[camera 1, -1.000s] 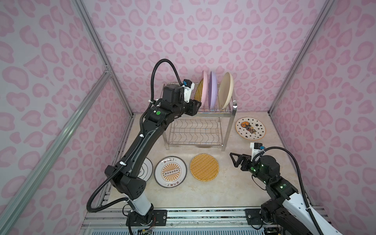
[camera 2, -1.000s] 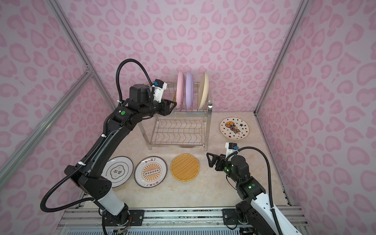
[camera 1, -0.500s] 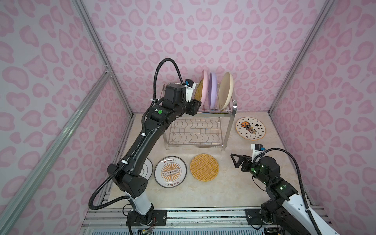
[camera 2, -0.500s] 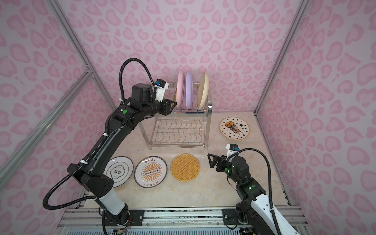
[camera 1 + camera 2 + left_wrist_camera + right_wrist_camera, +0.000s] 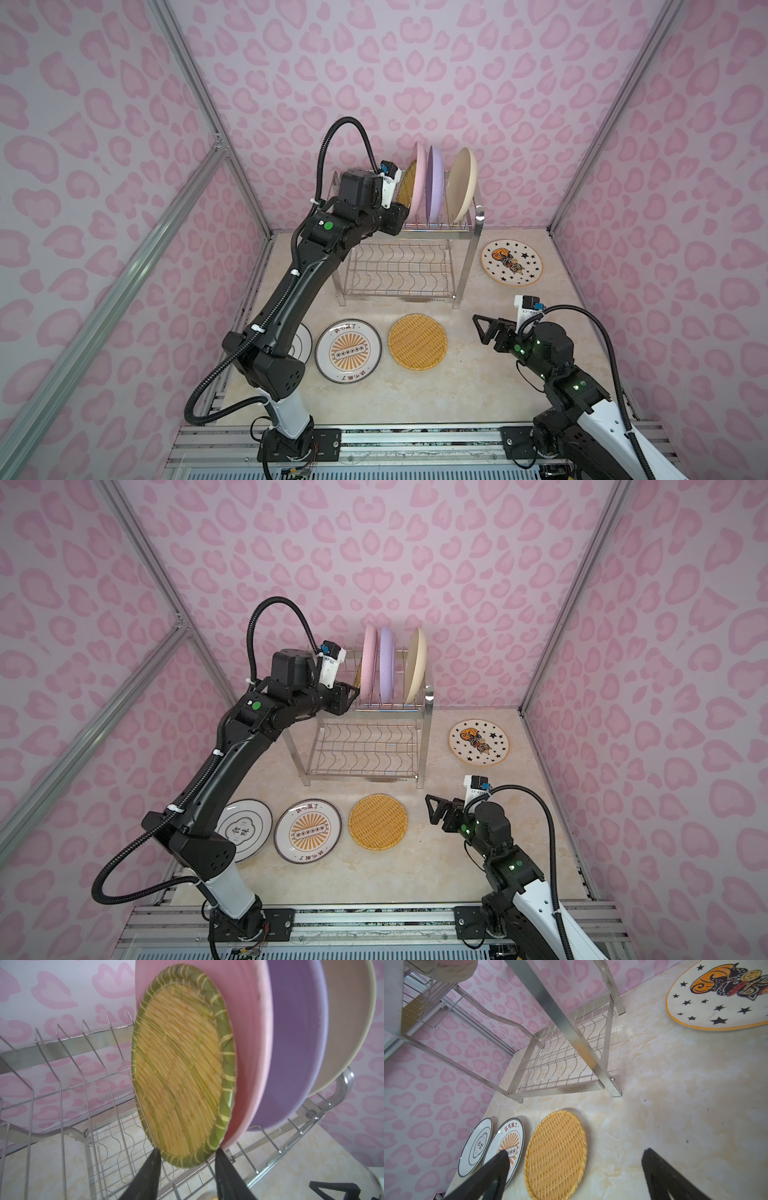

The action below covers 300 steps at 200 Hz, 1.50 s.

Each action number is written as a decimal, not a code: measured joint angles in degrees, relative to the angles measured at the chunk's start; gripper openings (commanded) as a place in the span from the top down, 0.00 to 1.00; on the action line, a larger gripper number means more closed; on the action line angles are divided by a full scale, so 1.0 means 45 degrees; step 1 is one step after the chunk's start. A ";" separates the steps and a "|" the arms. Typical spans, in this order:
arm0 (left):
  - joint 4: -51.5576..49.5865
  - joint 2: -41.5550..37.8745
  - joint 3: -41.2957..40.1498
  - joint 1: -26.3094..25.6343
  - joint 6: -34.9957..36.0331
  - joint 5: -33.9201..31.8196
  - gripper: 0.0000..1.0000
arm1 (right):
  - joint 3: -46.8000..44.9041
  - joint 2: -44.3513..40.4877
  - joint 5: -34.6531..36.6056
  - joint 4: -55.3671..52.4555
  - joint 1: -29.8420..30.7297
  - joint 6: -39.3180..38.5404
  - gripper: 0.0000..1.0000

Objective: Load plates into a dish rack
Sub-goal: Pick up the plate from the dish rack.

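The dish rack (image 5: pixel 467 257) stood at the back of the table (image 5: pixel 415 395). Its top tier held four plates on edge. A woven plate (image 5: pixel 178 1076) leaned against the pink plate (image 5: pixel 245 1043), followed by the lilac plate (image 5: pixel 295 1053) and the cream plate (image 5: pixel 349 1022).

The left tool (image 5: pixel 187 1153) sat at the woven plate's lower rim with one finger on each side. Whether it gripped the rim could not be told.

The right tool (image 5: pixel 481 330) hung over the table, jaws wide apart and holding nothing.

Lying flat on the table were:
- the star plate (image 5: pixel 512 262), beside the rack on the right arm's side;
- a second woven plate (image 5: pixel 417 341), in front of the rack;
- the sunburst plate (image 5: pixel 348 351), next to it;
- the dark-rimmed plate (image 5: pixel 245 829), partly under the left arm.
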 measured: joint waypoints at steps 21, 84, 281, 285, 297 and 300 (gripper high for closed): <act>-0.0058 0.0039 0.0034 -0.0053 -0.0015 -0.0049 0.71 | 0.0000 -0.0005 -0.0005 0.0000 0.0000 0.0005 0.00; -0.0010 0.0209 0.0209 -0.0044 -0.0549 -0.0719 0.78 | 0.0010 0.0112 -0.0005 0.0000 -0.0049 0.0005 0.00; -0.0442 0.0646 0.1190 -0.0452 -0.1268 -0.1010 0.96 | -0.0398 -0.0588 0.0049 -0.0223 -0.0199 0.0005 0.00; -0.0452 0.0627 0.1190 -0.0495 -0.1248 -0.1083 0.96 | -0.0403 -0.0593 0.0044 -0.0223 -0.0204 0.0005 0.00; -0.0457 0.0559 0.1190 -0.0612 -0.1209 -0.1282 0.96 | -0.0418 -0.0612 0.0044 -0.0233 -0.0204 0.0005 0.00; -0.0461 0.0549 0.1190 -0.0636 -0.1200 -0.1316 0.97 | -0.0418 -0.0612 0.0044 -0.0233 -0.0204 0.0005 0.00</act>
